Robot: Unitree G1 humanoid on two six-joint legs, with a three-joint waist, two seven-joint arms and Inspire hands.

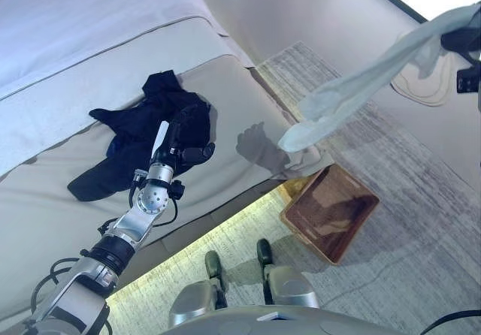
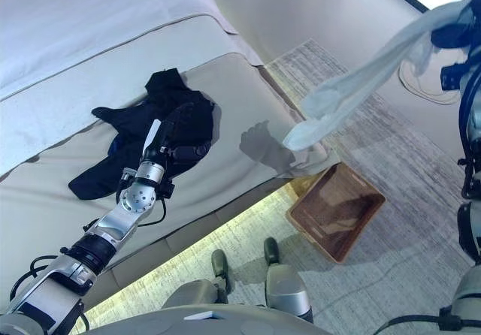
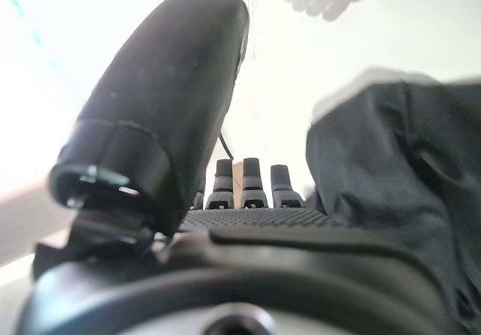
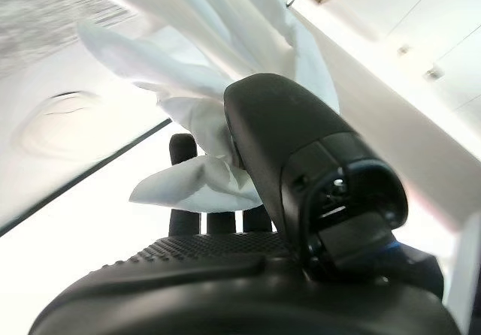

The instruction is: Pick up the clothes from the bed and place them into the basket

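The right hand (image 4: pixel 248 200) pinches a limp white garment (image 1: pixel 361 87) aloft; the left hand (image 1: pixel 184 143), fingers relaxed, hovers over the soft black clothes (image 1: pixel 135 136), best bunched mid-pile.

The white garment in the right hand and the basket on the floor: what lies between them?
Nothing: open air separates the hanging white garment from the basket, as both eye views show.

Both eye views look down from the head at the same bed (image 1: pixel 68 200) and basket (image 1: pixel 331 211); each wrist view looks closely along its own robot hand.
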